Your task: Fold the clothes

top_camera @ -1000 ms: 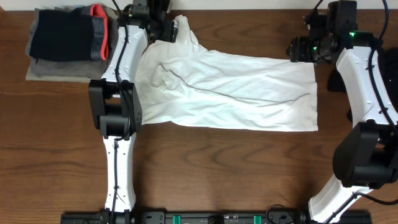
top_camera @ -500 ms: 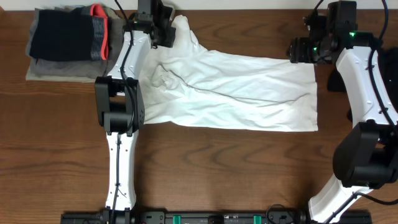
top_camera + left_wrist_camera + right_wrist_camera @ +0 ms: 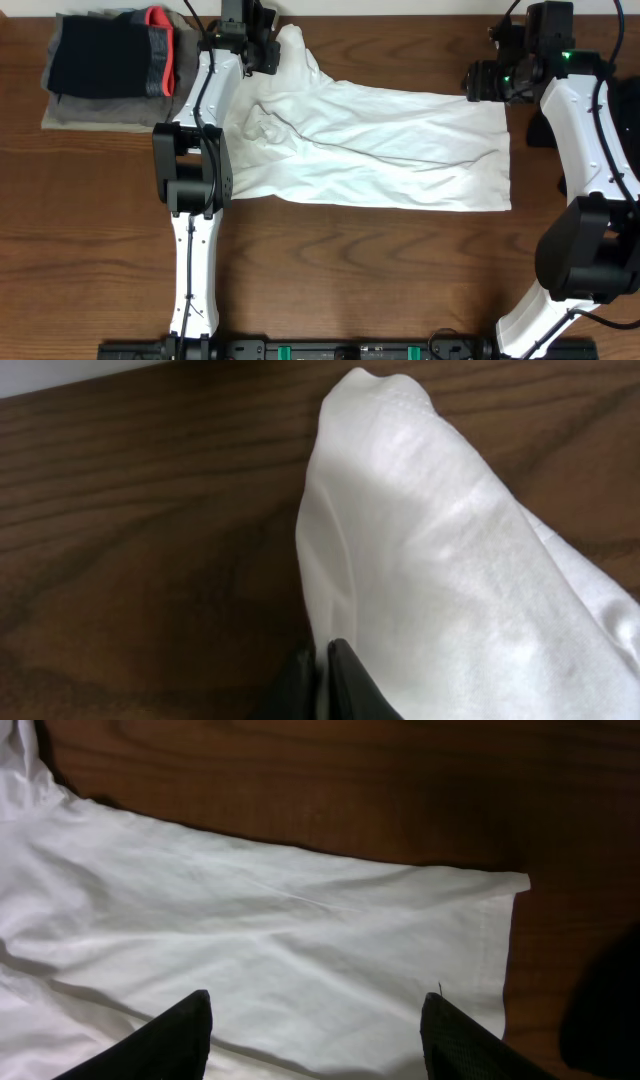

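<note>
- The white T-shirt (image 3: 380,140) lies spread on the table (image 3: 350,290). Its long axis runs from left to right, with the collar end toward the left arm and the hem toward the right arm.
- The left hand (image 3: 320,678) has its fingers together, pinched on the edge of the far sleeve (image 3: 295,48). The sleeve rises in a peak just beyond the fingers.
- The right hand (image 3: 315,1030) has its fingers apart and holds nothing. It hangs over the shirt near the far hem corner (image 3: 505,890).
- Each arm is nearer to its own far corner, so I judge that the coming fold brings the far edge toward the near edge, across the short axis.
- No container is visible. 1 pile of folded garments (image 3: 110,65) sits at the far left of the table, apart from the shirt.
</note>
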Robot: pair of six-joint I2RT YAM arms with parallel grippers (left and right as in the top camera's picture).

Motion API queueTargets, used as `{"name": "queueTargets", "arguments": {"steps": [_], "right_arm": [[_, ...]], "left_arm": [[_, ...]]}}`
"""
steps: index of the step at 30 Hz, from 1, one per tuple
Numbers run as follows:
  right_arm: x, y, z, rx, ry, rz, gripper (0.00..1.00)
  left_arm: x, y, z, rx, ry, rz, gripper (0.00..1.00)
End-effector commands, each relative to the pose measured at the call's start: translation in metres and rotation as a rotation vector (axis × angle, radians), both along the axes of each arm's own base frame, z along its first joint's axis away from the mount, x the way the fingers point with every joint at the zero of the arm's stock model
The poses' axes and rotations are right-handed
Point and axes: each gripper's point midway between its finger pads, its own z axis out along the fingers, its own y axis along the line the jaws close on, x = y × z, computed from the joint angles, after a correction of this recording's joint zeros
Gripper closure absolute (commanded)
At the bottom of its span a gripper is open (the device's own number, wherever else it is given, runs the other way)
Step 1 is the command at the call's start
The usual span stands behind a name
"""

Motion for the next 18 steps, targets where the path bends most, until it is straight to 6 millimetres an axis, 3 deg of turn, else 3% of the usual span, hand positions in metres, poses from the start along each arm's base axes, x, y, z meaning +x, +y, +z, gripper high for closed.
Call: {"name": "queueTargets", "arguments": {"steps": [1, 5, 13, 18], "right_arm": [[0.003, 0.001, 0.011, -0.010, -0.029, 0.013, 0.35], [0.002, 0.000, 0.010, -0.014, -0.026, 0.010, 0.36], [-0.004, -0.008, 0.006, -0.033, 0.006, -0.012, 0.37], [-0.013, -0.033, -0.010, -0.050, 0.082, -0.115, 0.38]], "left_arm": [[0.001, 0.004, -0.001, 0.007, 0.004, 0.017, 0.94], [-0.005, 0.005, 0.009, 0.009, 0.019, 0.017, 0.94], [-0.019, 0.006, 0.059, 0.008, 0.008, 0.016, 0.94], [-0.024, 0.007, 0.081, 0.009, -0.005, 0.013, 0.94]]}}
